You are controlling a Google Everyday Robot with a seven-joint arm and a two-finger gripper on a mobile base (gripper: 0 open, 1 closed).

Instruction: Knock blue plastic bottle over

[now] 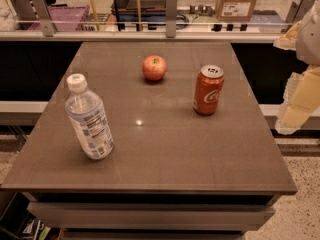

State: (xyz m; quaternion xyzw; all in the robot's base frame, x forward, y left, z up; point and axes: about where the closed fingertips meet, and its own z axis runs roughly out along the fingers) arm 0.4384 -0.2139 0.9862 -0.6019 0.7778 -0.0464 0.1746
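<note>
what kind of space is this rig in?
Likely an office or lab test area, not a home: a plain table by a glass railing, with cardboard boxes and a purple crate beyond. The gripper hangs at the picture's right edge, beside the table.

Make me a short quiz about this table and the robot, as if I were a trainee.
1. True or false: the blue plastic bottle lies on its side.
2. Fill in: the apple sits farther back than the bottle and the ____ can.
3. Which is nearest the end effector, off the table's right edge? A) bottle B) apple C) can

Key: 1 false, it stands; 2 red; 3 C.
</note>
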